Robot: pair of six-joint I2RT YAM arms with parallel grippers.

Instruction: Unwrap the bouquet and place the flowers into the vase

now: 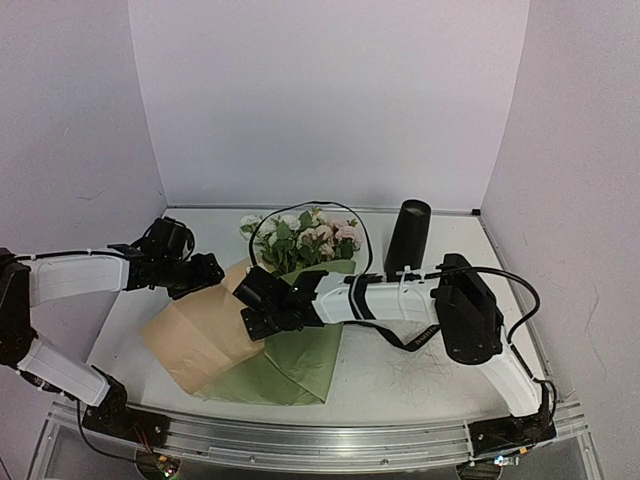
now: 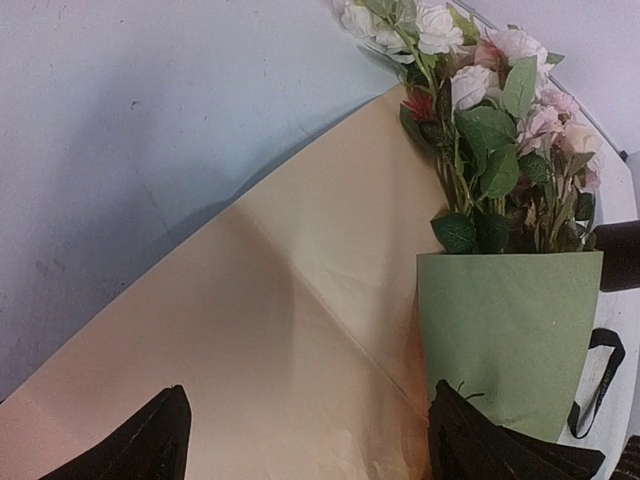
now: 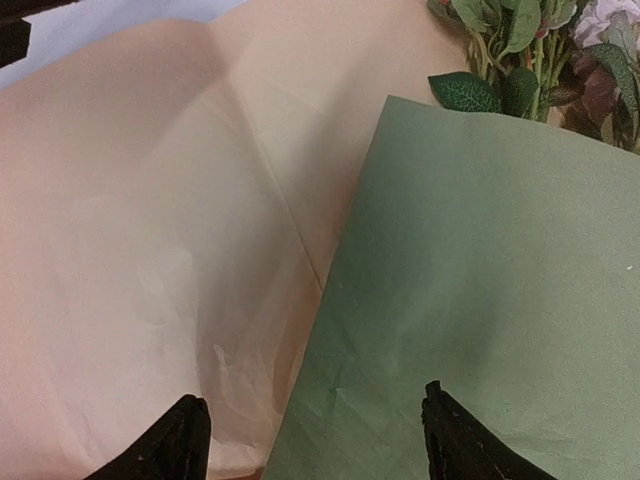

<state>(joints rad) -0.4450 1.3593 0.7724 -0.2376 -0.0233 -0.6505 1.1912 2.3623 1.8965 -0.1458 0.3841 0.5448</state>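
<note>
L gripper (image 1: pixel 208 272) is spread wide, gripping nothing, over tan paper (image 1: pixel 195 335) toward the desk's (image 1: pixel 400 375) left edge. The bouquet (image 1: pixel 300 362) (wrap lying opened, green sheet over tan) is mid-desk. R gripper (image 1: pixel 252 305) is also open, above it. Flowers (image 1: pixel 305 238) point to the far edge; vase (image 1: pixel 408 238) stands upright just right of them.
</note>
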